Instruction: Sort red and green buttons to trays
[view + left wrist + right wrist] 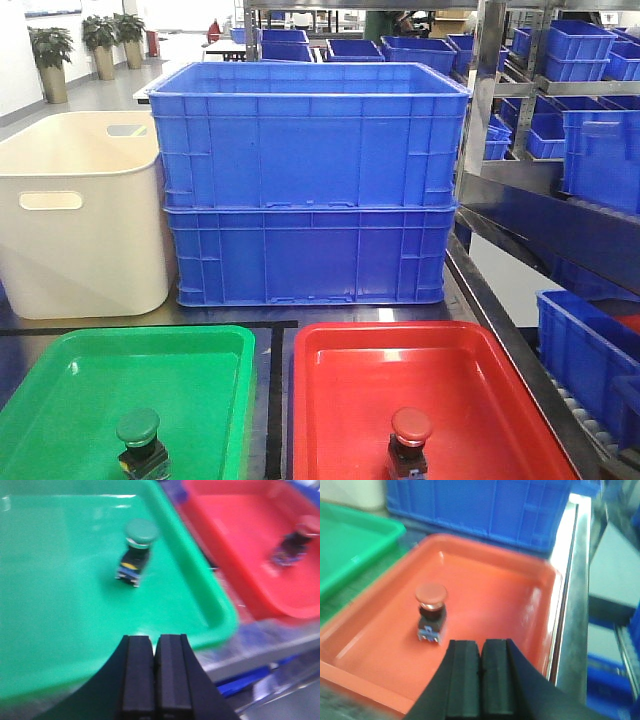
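The green button (140,440) stands upright in the green tray (60,400); the left wrist view shows it (136,555) in the tray (60,605) too. The red button (409,440) stands upright in the red tray (480,390); the right wrist view shows it (431,614) in that tray (500,595). My left gripper (155,642) is shut and empty, above the green tray's near rim, short of the green button. My right gripper (481,647) is shut and empty over the red tray, just right of and nearer than the red button. Neither gripper shows in the front view.
Two stacked deep blue crates (305,180) stand behind the trays, with a cream-white tub (80,210) to their left. A metal shelf frame (480,90) with more blue crates (590,150) runs along the right. The table's metal edge (567,605) borders the red tray.
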You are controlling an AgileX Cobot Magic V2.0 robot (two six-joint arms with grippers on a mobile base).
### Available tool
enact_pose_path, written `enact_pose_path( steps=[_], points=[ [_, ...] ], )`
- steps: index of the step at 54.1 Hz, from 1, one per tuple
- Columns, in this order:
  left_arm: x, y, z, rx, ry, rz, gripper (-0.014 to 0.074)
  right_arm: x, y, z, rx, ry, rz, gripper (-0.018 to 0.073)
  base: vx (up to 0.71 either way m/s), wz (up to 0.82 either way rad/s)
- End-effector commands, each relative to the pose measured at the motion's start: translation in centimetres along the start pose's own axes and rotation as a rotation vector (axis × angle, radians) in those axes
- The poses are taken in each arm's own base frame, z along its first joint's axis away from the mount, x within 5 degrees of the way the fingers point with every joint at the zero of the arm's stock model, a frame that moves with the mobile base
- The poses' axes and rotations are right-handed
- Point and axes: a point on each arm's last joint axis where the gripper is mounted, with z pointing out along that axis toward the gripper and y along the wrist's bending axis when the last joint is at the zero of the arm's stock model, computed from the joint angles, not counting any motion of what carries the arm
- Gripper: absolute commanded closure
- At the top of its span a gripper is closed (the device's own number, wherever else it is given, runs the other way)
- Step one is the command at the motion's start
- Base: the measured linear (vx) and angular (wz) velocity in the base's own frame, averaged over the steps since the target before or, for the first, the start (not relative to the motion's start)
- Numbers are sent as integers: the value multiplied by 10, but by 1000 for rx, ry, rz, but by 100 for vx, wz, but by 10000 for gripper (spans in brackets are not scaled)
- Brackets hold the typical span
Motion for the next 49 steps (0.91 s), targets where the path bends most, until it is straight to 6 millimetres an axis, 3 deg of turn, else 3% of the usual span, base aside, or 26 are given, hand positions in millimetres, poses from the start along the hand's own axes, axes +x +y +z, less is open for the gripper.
enact_pose_path(
  steps=[1, 7, 38, 39, 40, 49],
  points=[
    [2, -4, -11, 64, -106, -26, 602, -16, 0, -18, -16, -132, -26, 569, 0, 0],
    [13, 0, -16, 68, -173, -10, 602, -14, 1, -25, -30, -134, -5, 569, 0, 0],
    [16, 1, -19, 69, -207, -4, 602, -14, 1, -25, -29, -135, -6, 569, 0, 0],
    [17, 1, -18, 67, -201, -5, 602, -14, 1, -25, -29, -135, -6, 569, 0, 0],
    [32, 11, -13, 4, -251, 78, 602, -14, 1, -25, -28, -135, -7, 569, 0, 1],
    [63, 29, -11, -127, -462, 164, 602, -14, 1, -25, -29, -135, -7, 569, 0, 0]
  ],
)
